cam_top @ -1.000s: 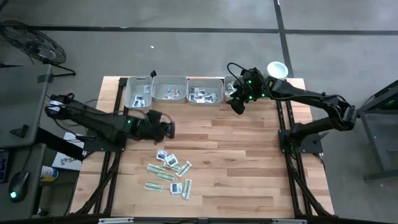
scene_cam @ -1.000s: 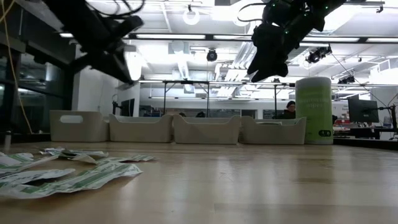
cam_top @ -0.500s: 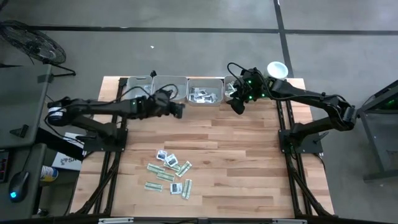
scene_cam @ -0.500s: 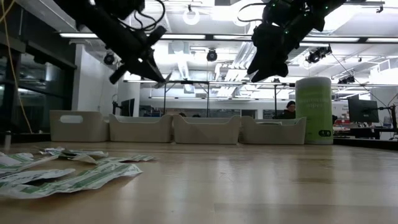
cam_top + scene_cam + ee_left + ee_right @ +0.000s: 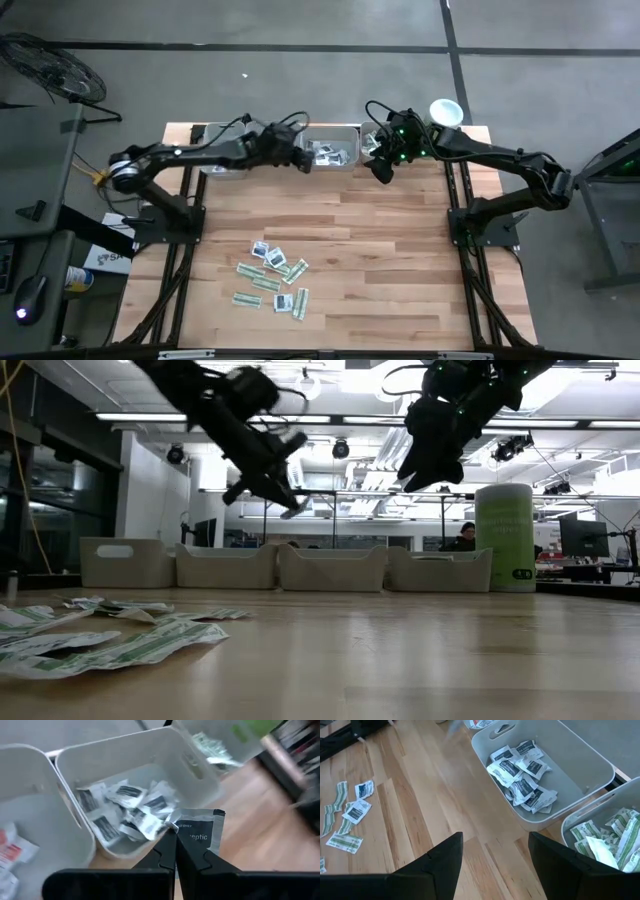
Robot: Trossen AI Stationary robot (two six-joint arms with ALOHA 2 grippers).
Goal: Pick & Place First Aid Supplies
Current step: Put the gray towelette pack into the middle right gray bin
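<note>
My left gripper (image 5: pixel 303 160) (image 5: pixel 172 832) hovers above the near rim of the grey tray (image 5: pixel 165 742) that holds white sachets with dark marks (image 5: pixel 127 810), and it is shut on one such squarish sachet (image 5: pixel 202 834). In the low view this gripper (image 5: pixel 288 505) hangs well above the tray row. My right gripper (image 5: pixel 383 172) (image 5: pixel 492 870) is open and empty in the air over the table by the rightmost tray (image 5: pixel 620 795) of green-white strips (image 5: pixel 615 837). More loose sachets (image 5: pixel 273 276) lie flat on the wood. My left gripper pinches the squarish sachet between its two fingertips at one side edge (image 5: pixel 181 826). The fingers slant down toward the far edge. The sachet is lifted clear and sticks out sideways past the tips, over the tray's near rim.
Several grey trays (image 5: pixel 222 152) stand in a row along the far edge. A tall green tub with a white lid (image 5: pixel 446 110) (image 5: pixel 505 538) stands at the far right corner. Bare wood lies between the trays and the loose pile.
My left gripper has risen from over the table's left middle and swung toward the far edge and right, ending above the tray of white sachets with the sachet still in its shut fingers. My right arm has kept still.
</note>
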